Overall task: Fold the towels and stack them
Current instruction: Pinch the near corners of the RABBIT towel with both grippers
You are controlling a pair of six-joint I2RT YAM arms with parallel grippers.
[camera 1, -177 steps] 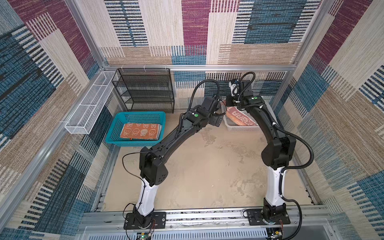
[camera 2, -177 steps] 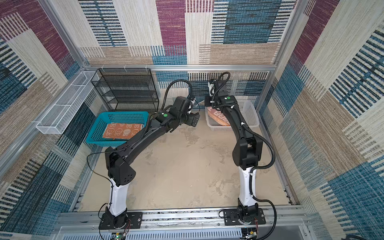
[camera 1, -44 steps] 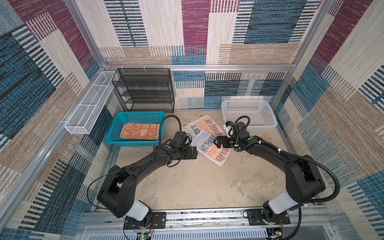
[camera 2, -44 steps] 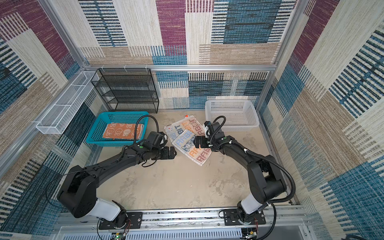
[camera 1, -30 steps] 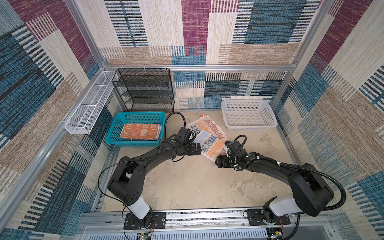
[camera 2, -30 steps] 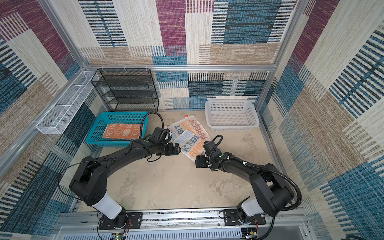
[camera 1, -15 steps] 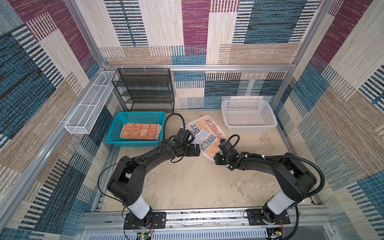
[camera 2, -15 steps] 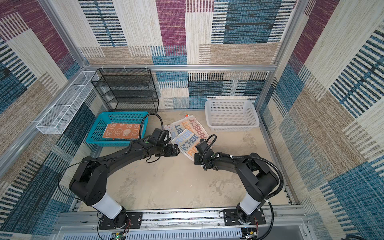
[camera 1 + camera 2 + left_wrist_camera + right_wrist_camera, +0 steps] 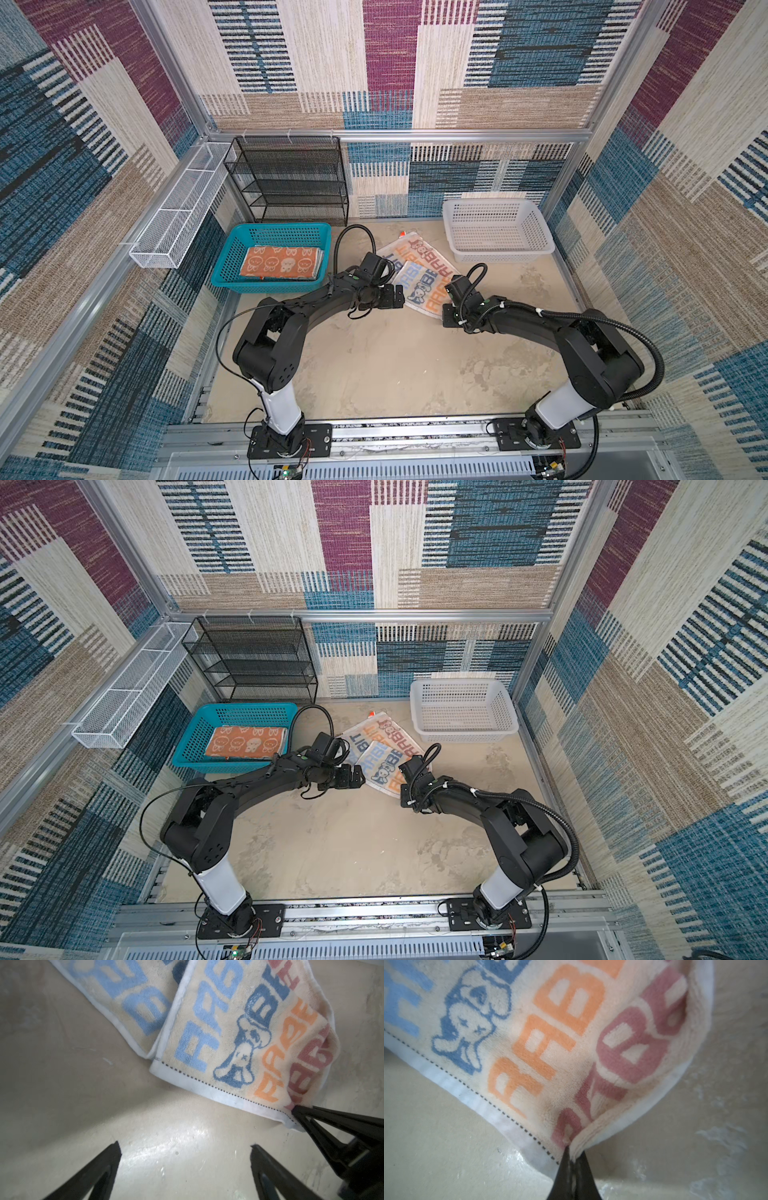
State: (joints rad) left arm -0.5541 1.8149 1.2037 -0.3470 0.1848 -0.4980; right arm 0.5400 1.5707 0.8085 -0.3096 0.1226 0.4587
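Right tool (image 9: 572,1153) is pinching towel's (image 9: 419,272) 5 o'clock corner.
Left tool (image 9: 185,1147) is hovering, released, at towel's 7 o'clock.

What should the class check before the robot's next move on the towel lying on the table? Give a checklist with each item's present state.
1. Right end effector shut on a corner of the lettered towel: ok.
2. Left end effector gripping the hem: not ok; open, over bare table, short of it.
3. Towel spread flat: not ok; one flap lies over the rest.
4. Only one layer pinched: cannot tell.
5. Orange towel folded in the blue basket: ok.
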